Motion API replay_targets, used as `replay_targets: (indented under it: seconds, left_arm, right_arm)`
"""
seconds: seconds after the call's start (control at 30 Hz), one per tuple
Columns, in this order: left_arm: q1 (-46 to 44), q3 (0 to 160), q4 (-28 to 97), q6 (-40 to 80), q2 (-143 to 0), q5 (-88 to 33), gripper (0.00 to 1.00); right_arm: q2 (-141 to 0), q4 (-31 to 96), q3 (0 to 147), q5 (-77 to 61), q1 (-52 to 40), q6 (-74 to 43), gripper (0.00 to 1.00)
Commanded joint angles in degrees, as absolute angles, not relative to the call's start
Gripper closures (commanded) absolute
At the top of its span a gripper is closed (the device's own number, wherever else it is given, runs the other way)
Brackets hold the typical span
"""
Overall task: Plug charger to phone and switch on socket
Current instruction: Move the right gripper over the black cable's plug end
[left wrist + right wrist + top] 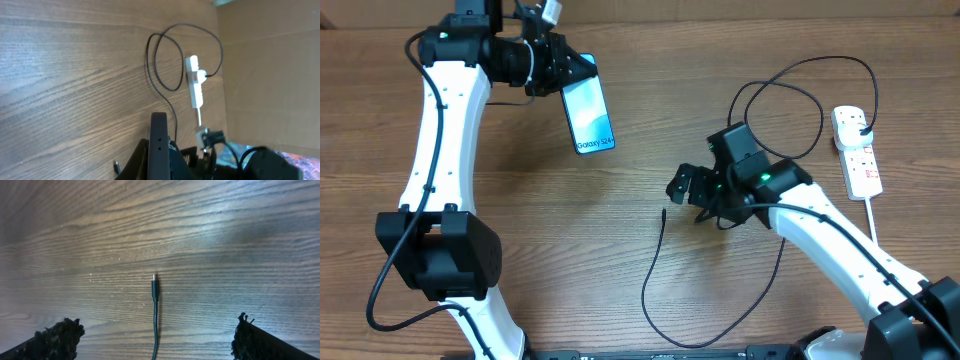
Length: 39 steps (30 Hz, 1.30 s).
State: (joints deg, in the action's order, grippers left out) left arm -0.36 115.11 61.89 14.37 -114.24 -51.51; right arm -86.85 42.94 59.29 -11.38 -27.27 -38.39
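My left gripper [563,76] is shut on the phone [588,116], holding it above the table with its teal "Galaxy S24" screen facing up. In the left wrist view the phone's dark edge [159,145] stands between the jaws [159,162]. The charger's black cable [655,270] lies in a long loop on the table, its small plug tip [663,213] free. My right gripper [688,185] is open just right of that tip. In the right wrist view the tip [154,280] lies between and ahead of the open jaws [157,335]. The cable's other end is plugged into the white socket [856,150].
The socket strip also shows in the left wrist view [195,86] with its thick white cord [872,218] running toward the table's front right. A cardboard wall [270,70] stands beyond the strip. The cable loops [800,100] lie left of the strip.
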Motion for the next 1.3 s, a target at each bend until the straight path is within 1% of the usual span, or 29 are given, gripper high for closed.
replay_targets:
  seconds: [0.0,0.1,0.23,0.3,0.5,0.53,0.6,0.63,0.7,0.93,1.13,1.27]
  left_arm:
    - [2.28,116.14,59.64,14.06,-113.14,-57.84,0.96]
    - [3.42,116.14,57.76,14.22,-113.14,-60.10,0.96]
    - [4.16,116.14,58.22,13.34,-113.16,-59.99,0.96]
    - [4.16,116.14,58.46,11.75,-113.16,-59.61,0.96]
    - [4.16,116.09,59.35,11.79,-113.16,-58.11,0.96]
    - [4.16,116.09,59.77,11.75,-113.16,-58.08,0.96]
    - [4.16,116.09,59.70,11.77,-113.16,-58.08,0.96]
    - [4.16,116.09,59.72,11.77,-113.16,-58.08,0.96]
    - [4.16,116.09,59.75,11.79,-113.16,-58.11,0.96]
    - [4.14,116.09,59.72,11.79,-113.16,-58.11,0.96]
    - [4.16,116.09,59.72,11.77,-113.14,-58.11,0.96]
    - [4.16,116.09,59.77,11.79,-113.14,-58.11,0.96]
  right_arm:
    - [-88.12,42.09,59.09,-6.98,-30.37,-40.93,0.00]
    - [-91.31,41.41,59.09,-6.04,-33.06,-40.93,0.00]
    - [-96.18,40.38,59.09,-4.95,-36.38,-40.73,0.00]
    - [-97.30,40.16,59.09,-5.02,-36.82,-40.73,0.00]
    - [-100.07,40.66,59.09,-6.07,-38.02,-40.47,0.01]
    - [-100.68,40.64,59.20,-6.09,-38.20,-40.49,0.05]
    - [-101.03,40.64,59.33,-6.24,-38.20,-40.47,0.10]
    - [-101.08,40.69,59.33,-6.20,-38.20,-40.49,0.15]
    - [-101.08,40.91,59.33,-5.98,-38.22,-40.49,0.21]
    - [-101.58,42.50,60.03,-3.86,-38.61,-42.00,0.21]
    - [-107.00,50.13,68.20,5.04,-45.01,-45.15,0.21]
    - [-108.60,51.79,70.17,6.28,-46.26,-46.52,0.21]
